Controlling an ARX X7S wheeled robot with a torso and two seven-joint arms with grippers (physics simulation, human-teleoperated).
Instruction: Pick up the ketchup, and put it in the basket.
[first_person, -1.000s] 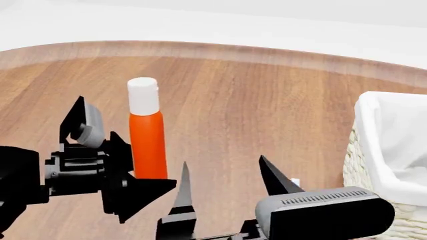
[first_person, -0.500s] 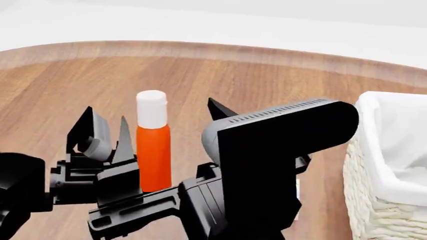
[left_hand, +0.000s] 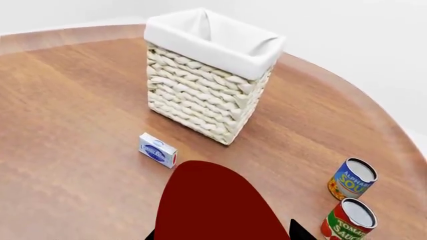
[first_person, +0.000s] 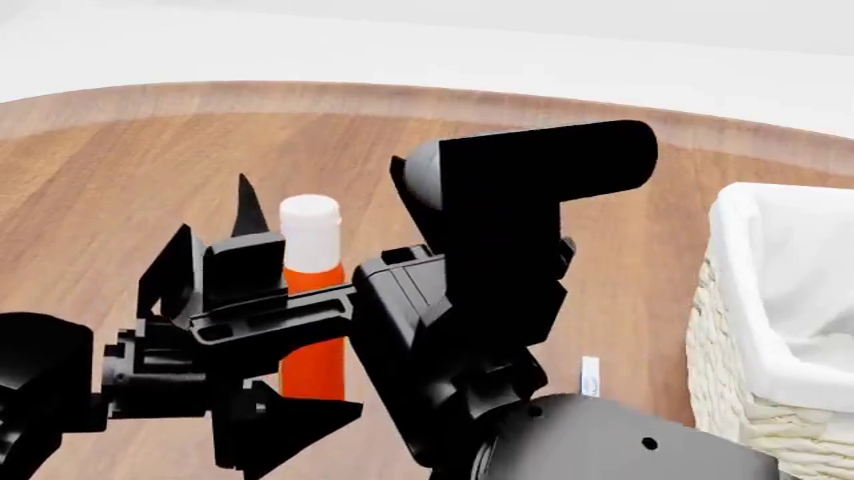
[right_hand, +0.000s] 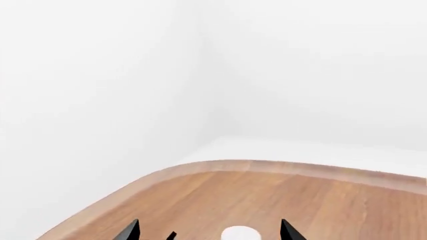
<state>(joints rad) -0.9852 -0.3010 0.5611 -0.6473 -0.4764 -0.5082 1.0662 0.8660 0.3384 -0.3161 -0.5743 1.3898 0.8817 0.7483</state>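
**Right arm raised over the held ketchup**

Since the earlier frame, the right gripper (first_person: 247, 215) has risen and now sits just above and beside the ketchup (first_person: 312, 300), its fingers spread apart with nothing between them. The left gripper (first_person: 254, 375) is clamped on the bottle's lower body, holding it upright above the table (first_person: 120, 170). The basket (first_person: 774, 330) stands well apart, beyond the right arm.
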